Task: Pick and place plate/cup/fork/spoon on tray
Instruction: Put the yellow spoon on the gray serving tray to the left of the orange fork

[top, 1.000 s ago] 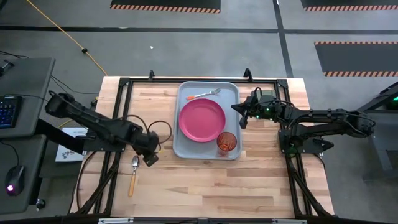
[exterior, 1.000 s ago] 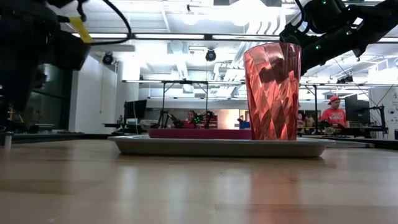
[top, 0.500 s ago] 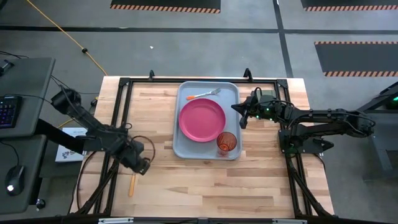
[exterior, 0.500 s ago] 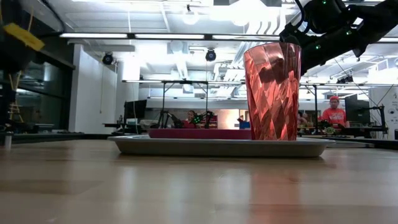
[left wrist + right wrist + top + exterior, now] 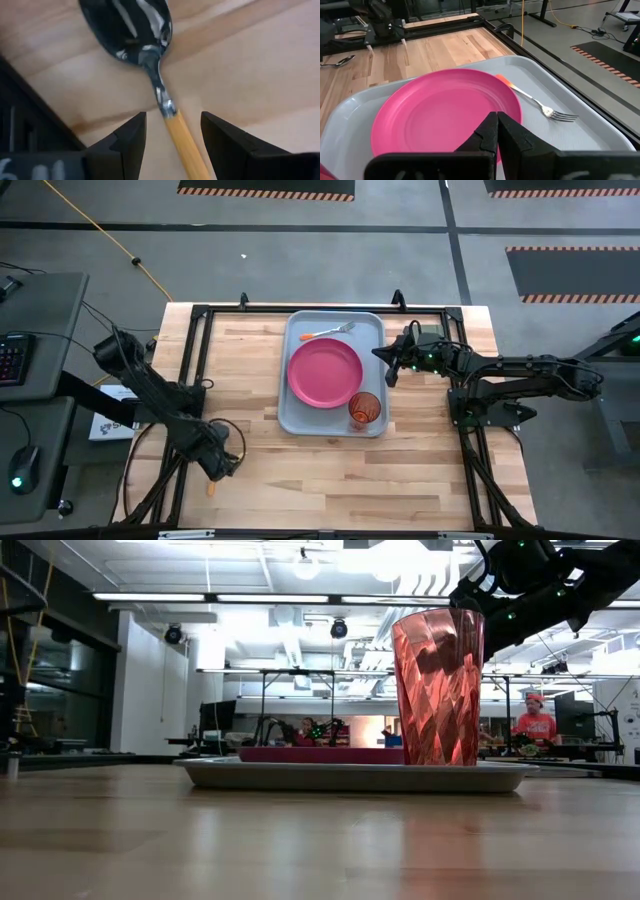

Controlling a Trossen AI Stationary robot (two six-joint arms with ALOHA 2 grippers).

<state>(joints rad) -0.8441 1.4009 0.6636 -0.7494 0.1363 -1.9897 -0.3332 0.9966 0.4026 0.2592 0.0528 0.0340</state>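
A pale wooden worktop is seen from above, with one dark robot arm at each side. On its far middle part lies a large light grey-blue rectangular plastic tray with a raised rim. Three things are already set in it: a round magenta-pink plastic plate in the middle, a small fork with metal tines and a red-orange handle at the far edge, and a small translucent red-orange ribbed tumbler at the near right corner.

The small spoon with a silver metal bowl and an orange-yellow plastic handle is not yet on the tray. It lies flat on the worktop near the left front corner, well apart from the tray. From above it is almost wholly hidden by the left claw, with only what seems to be the handle's tip showing.

The left claw is held low over the spoon with its two dark fingers spread apart and nothing gripped. The handle passes between the fingers, just behind the metal neck, and the bowl points away from the wrist. The handle's long axis runs across the line along which the fingers close, so the grip is judged well lined up.

The right claw is kept just beside the tray's right edge, fully closed and empty. The black frame rail at the worktop's left edge stands close by the left arm.
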